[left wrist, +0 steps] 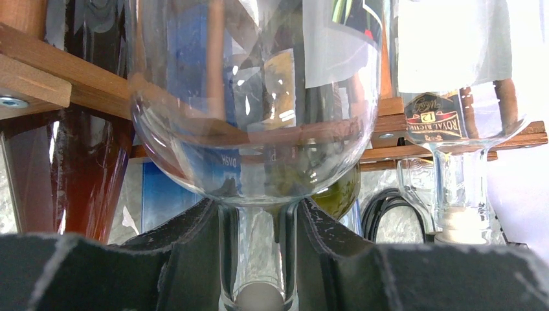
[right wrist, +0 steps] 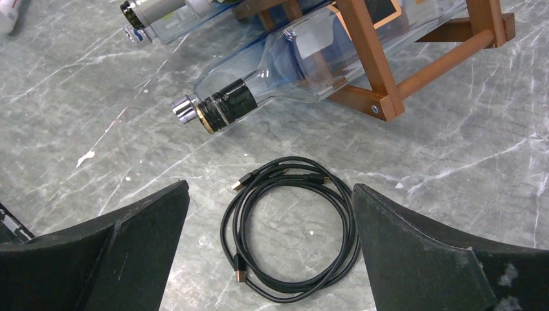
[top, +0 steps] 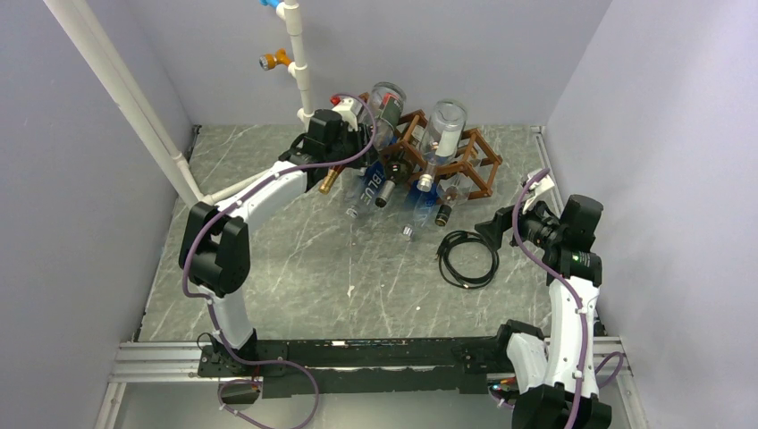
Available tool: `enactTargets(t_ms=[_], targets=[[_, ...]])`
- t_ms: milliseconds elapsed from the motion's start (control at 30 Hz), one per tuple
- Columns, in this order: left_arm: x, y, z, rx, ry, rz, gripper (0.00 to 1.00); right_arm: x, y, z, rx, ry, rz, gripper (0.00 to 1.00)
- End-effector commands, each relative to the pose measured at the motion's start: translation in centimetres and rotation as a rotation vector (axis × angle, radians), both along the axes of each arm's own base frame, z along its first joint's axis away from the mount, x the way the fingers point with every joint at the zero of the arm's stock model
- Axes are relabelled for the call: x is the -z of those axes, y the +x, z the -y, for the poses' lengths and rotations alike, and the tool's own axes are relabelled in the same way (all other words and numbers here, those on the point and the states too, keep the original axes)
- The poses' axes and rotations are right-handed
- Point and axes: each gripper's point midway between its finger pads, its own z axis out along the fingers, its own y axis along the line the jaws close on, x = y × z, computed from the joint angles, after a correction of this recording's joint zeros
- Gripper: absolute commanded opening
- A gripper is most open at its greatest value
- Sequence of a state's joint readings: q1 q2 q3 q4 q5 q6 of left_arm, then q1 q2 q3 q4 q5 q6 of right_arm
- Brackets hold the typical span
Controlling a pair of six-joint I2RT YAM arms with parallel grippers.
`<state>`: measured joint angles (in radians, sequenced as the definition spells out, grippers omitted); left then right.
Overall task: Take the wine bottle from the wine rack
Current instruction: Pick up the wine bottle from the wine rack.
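At the left end of the wine rack (top: 483, 174), my left gripper (left wrist: 259, 217) is pinched on the slim neck of a clear wine bottle (left wrist: 252, 110). The bottle's round shoulder sits just ahead of my fingers, against the rack's wooden bars. I judge the grasp made and the lift not yet begun. The next move calls for lifting the bottle up off the top of the rack's bars without tugging the rack or the amber bottle (left wrist: 84, 175) just beside it. Only the left wrist view shows this grip; from above, my wrist hides the neck, though that view alone shows the whole rack and how its bottles slope, necks toward the near side. The right wrist view adds my right gripper (right wrist: 270, 191), spread wide and idle above a coiled black cable (right wrist: 226, 233) just in front of the rack's right end.
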<state>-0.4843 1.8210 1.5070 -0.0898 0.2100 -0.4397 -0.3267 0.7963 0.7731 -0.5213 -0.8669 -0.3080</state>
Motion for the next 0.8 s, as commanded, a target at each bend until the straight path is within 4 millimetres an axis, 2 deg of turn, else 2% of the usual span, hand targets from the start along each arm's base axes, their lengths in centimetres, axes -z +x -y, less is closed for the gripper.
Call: enactTargets(t_ms=[0,767], targets=[[-14.5,1.0,-0.8,-0.050,-0.195,0.390,0.00,-0.5,0.4,0.1,-0.009,-0.029,0.045,1.00],[-17.6,0.0,-1.8,-0.088,-0.246,0.448,0.00,-0.4,0.4,0.0,-0.013,-0.036,0.045,1.00]])
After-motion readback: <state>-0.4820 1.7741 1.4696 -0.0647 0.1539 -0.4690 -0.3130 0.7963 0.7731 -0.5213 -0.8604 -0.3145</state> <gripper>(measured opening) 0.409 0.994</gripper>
